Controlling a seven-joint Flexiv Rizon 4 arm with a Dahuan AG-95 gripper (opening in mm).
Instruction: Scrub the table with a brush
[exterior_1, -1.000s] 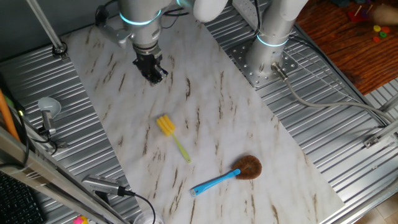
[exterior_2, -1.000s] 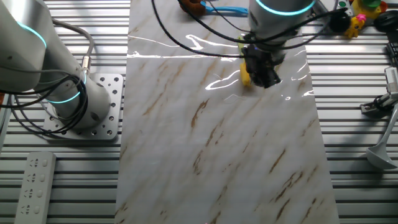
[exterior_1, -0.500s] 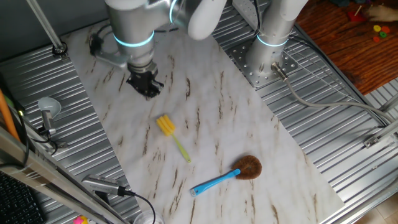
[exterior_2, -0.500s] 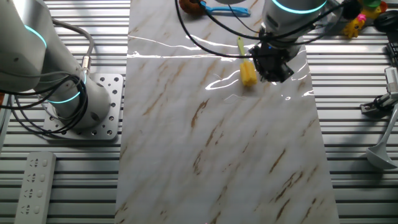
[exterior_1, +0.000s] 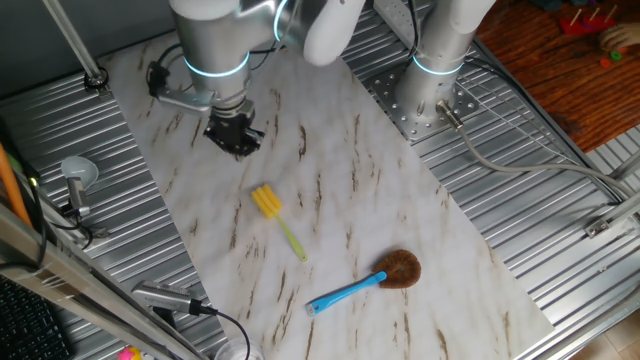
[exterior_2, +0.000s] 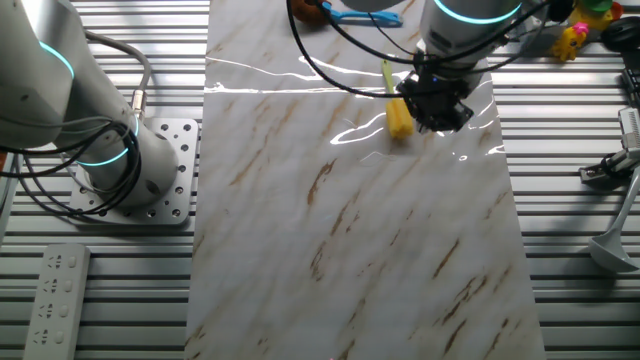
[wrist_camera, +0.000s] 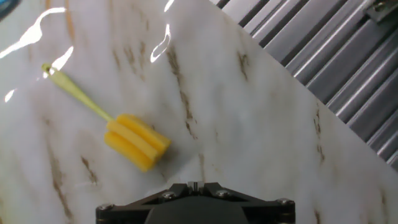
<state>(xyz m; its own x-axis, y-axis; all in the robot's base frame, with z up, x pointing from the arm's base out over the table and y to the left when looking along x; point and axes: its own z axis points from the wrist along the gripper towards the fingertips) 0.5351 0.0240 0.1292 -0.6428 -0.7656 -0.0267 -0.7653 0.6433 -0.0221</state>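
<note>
On the marble table (exterior_1: 400, 215), in one fixed view, I have the gripper (exterior_1: 235, 140) hanging over bare surface, with nothing between its fingers. The brush (exterior_1: 277, 220) lies flat at about five o'clock from the gripper and well apart from it, yellow head toward the claw, thin handle trailing away toward five o'clock. I judge this to be the approach step: the pick-up is not yet made and no scrubbing can begin. Further along at five o'clock, the blue-handled brush (exterior_1: 365, 281) with its round brown head rests near the table's lower end, apart from my target and not in the path.

From the other fixed view, the gripper (exterior_2: 440, 105) sits just beside the brush (exterior_2: 396, 108), which lies at its nine o'clock. The dark fingers blur together here, so I cannot tell how wide they stand. Black cables (exterior_2: 330, 55) loop above the table at eleven o'clock; I would keep them clear of the handle. The arm's base (exterior_2: 110, 150) stands well off at nine o'clock on the ribbed metal.

Through the hand view, the brush (wrist_camera: 118, 127) lies at ten o'clock of the hand's housing, off the fingers' line, handle pointing to ten o'clock. The fingertips show meeting at the bottom centre, so the claw is closed. The next move, I judge, calls for shifting over the handle, turning the fingers to straddle it, then descending. Nothing stands in the way.
</note>
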